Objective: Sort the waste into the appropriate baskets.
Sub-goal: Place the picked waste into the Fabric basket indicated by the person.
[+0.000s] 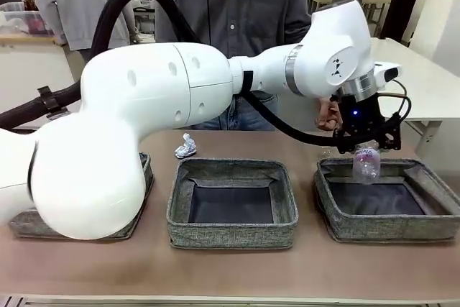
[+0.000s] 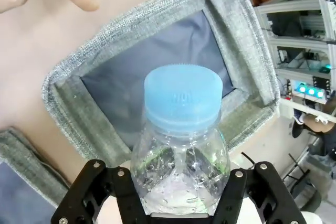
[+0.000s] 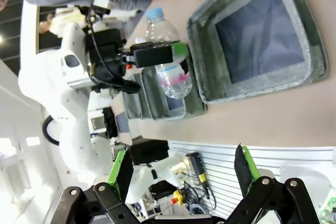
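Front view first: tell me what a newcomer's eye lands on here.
The big white left arm stretches across the front view, its left gripper shut on a clear plastic bottle that hangs over the right basket. Behind the middle basket, a small white paper wad lies on the table, and a person stands at the far side.

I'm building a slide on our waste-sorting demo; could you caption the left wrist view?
Left tool gripping a clear bottle, its blue cap pointing away from the grey basket below.
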{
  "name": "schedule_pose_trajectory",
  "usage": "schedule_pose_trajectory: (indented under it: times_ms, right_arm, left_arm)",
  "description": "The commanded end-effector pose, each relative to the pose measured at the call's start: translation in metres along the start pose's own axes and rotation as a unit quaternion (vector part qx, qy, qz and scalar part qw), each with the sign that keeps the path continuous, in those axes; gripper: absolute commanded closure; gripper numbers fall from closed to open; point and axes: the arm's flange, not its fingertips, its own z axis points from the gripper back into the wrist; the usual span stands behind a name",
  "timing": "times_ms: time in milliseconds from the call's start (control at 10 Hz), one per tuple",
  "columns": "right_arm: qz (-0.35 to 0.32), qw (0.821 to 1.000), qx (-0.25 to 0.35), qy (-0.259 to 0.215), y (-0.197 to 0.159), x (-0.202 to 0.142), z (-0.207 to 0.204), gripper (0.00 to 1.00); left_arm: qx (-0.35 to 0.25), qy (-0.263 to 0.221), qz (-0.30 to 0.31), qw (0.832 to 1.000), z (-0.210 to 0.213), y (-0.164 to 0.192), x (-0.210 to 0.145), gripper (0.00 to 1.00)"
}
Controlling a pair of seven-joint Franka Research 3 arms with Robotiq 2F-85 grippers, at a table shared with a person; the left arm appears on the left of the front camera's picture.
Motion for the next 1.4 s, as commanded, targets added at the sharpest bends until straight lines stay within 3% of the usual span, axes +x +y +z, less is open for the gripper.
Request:
schedule_pose_trajectory:
  times_ms: [0, 100, 200, 300, 400, 1300]
  right_arm:
    - [-0.006, 1.000, -0.002, -0.005, 0.003, 0.004, 0.003, 0.00]
    - [-0.006, 1.000, -0.002, -0.005, 0.003, 0.004, 0.003, 0.00]
    - [-0.006, 1.000, -0.002, -0.005, 0.003, 0.004, 0.003, 0.00]
    - [-0.006, 1.000, -0.002, -0.005, 0.003, 0.004, 0.003, 0.00]
    - [-0.006, 1.000, -0.002, -0.005, 0.003, 0.004, 0.003, 0.00]
    - [0.000, 1.000, 0.000, -0.001, 0.000, 0.000, 0.001, 0.00]
  left_arm:
    - [0.018, -0.014, -0.012, 1.000, -0.003, -0.015, 0.028, 0.26]
    - [0.014, -0.012, -0.013, 1.000, -0.003, -0.017, 0.028, 0.26]
    - [0.018, -0.014, -0.015, 1.000, -0.003, -0.019, 0.028, 0.00]
    - [0.014, -0.011, -0.013, 1.000, -0.003, -0.018, 0.028, 0.22]
    - [0.010, -0.006, -0.016, 1.000, -0.003, -0.017, 0.028, 0.00]
    - [-0.003, -0.001, -0.022, 1.000, 0.026, -0.024, 0.016, 0.00]
